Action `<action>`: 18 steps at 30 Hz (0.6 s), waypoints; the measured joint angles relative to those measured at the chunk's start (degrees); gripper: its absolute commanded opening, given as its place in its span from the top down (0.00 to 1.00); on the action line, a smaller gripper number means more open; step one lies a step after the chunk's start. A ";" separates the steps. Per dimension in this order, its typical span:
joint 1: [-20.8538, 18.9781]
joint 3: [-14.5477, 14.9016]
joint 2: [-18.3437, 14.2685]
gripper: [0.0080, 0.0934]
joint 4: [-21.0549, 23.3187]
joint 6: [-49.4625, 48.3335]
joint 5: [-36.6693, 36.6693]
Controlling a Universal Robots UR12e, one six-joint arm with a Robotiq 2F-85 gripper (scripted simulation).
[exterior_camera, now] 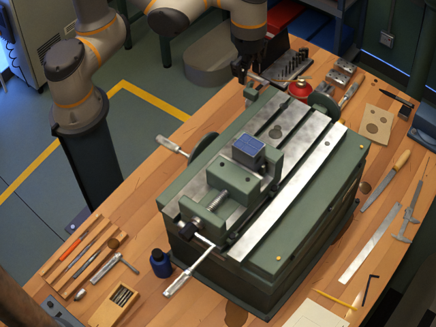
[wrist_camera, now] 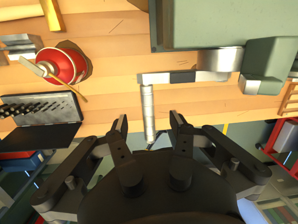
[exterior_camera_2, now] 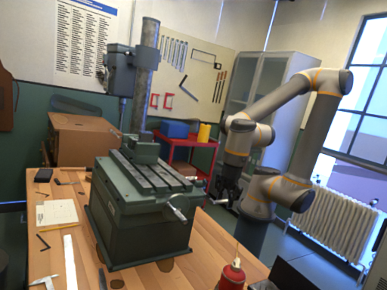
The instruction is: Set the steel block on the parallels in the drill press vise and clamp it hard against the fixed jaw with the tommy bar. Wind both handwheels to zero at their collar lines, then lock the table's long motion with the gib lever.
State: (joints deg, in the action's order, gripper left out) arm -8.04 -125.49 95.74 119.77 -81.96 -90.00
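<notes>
The steel block [exterior_camera: 248, 147] with its blue top sits in the green vise [exterior_camera: 232, 179], held between the jaws, and the tommy bar [exterior_camera: 192, 265] hangs from the screw at the near end. One handwheel [exterior_camera: 202, 145] with a steel handle stands on the table's left side; another [exterior_camera: 325, 104] stands at the far right. At the table's far end a lever with a steel grip [wrist_camera: 147, 113] sticks out past the bench edge. My gripper [wrist_camera: 148, 120] [exterior_camera: 248, 68] [exterior_camera_2: 228, 194] straddles that grip, still open, with nothing in its hold.
The bench edge runs right under my fingers. A red oil can [wrist_camera: 60, 66] and a drill index [wrist_camera: 39, 108] lie close on the bench beside the lever. A red cart [exterior_camera_2: 187, 151] stands beyond the table's end.
</notes>
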 measured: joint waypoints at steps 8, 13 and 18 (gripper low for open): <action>0.00 0.00 0.00 0.57 0.00 0.00 0.00; 0.00 0.00 0.00 0.69 0.00 0.00 0.00; 0.00 0.00 0.00 0.81 0.00 0.00 0.00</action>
State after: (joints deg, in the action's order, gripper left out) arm -8.04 -125.49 95.74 119.77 -81.96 -90.00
